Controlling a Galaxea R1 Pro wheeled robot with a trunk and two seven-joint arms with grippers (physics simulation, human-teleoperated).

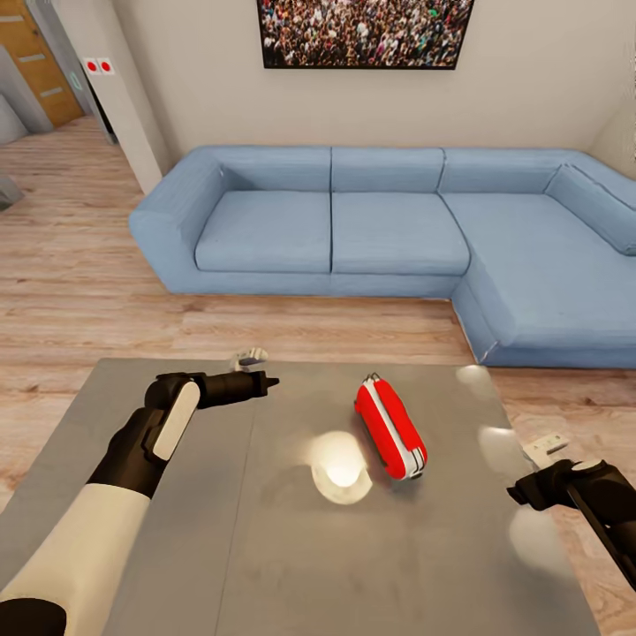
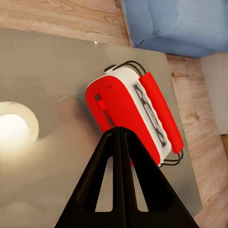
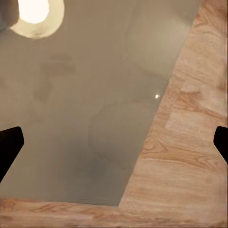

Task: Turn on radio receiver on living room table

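**Closing in on the radio, switch not yet touched**

Your right gripper point(image 1: 521, 491) hangs spread wide and empty over the table point(image 1: 177, 548) edge. Your left gripper point(image 1: 269, 383) is pinched together, holding nothing, aimed at the radio receiver point(image 1: 389, 427) mid-table. Pressing remains. Beyond sits the sofa point(image 1: 353, 221).

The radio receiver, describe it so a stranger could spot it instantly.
In front of the blue sofa stands a low grey table. Near its middle lies the radio receiver, beside a bright light reflection. It is the only red thing there, with a white stripe along its edge.
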